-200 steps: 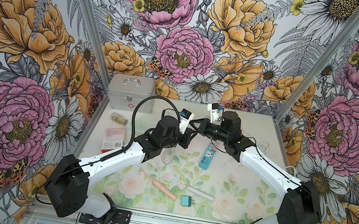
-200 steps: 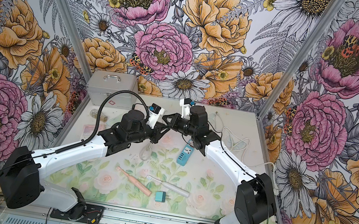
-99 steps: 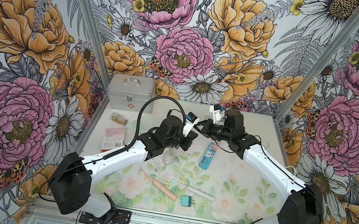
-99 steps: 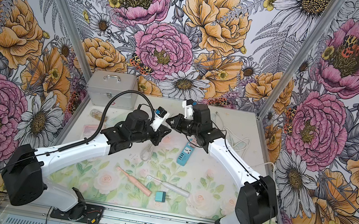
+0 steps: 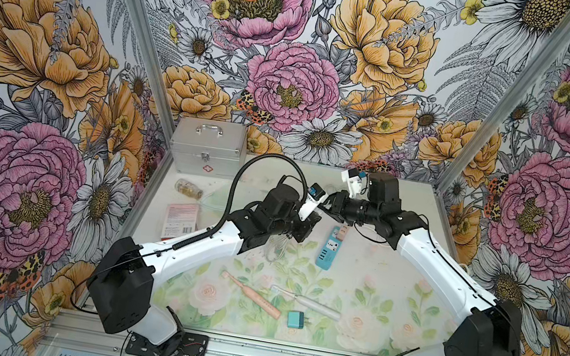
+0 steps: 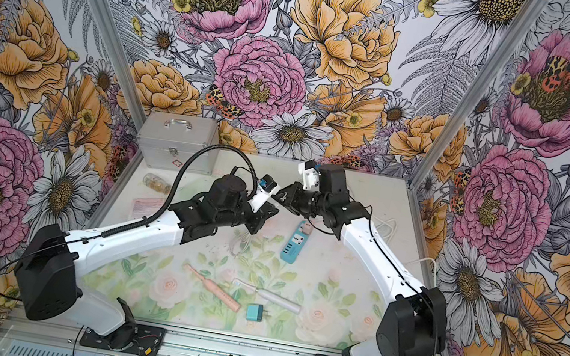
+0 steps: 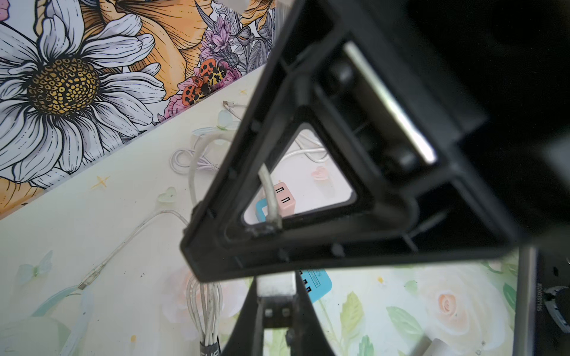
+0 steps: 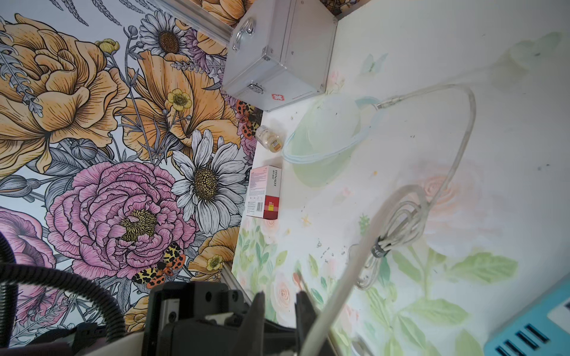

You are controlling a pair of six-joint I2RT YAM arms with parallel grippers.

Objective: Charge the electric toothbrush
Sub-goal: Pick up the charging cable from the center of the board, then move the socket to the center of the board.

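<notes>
- While the pink electric toothbrush [image 5: 250,297] lay near the front of the desk [image 5: 393,293], the left gripper [image 7: 275,289] had its jaws clamped on the end of the limp charging cable [image 8: 398,222].
- The right gripper [image 8: 281,303] had its jaws slightly apart, empty.
- The toothbrush looked light and slick, so a mid-handle hold suited it.
</notes>
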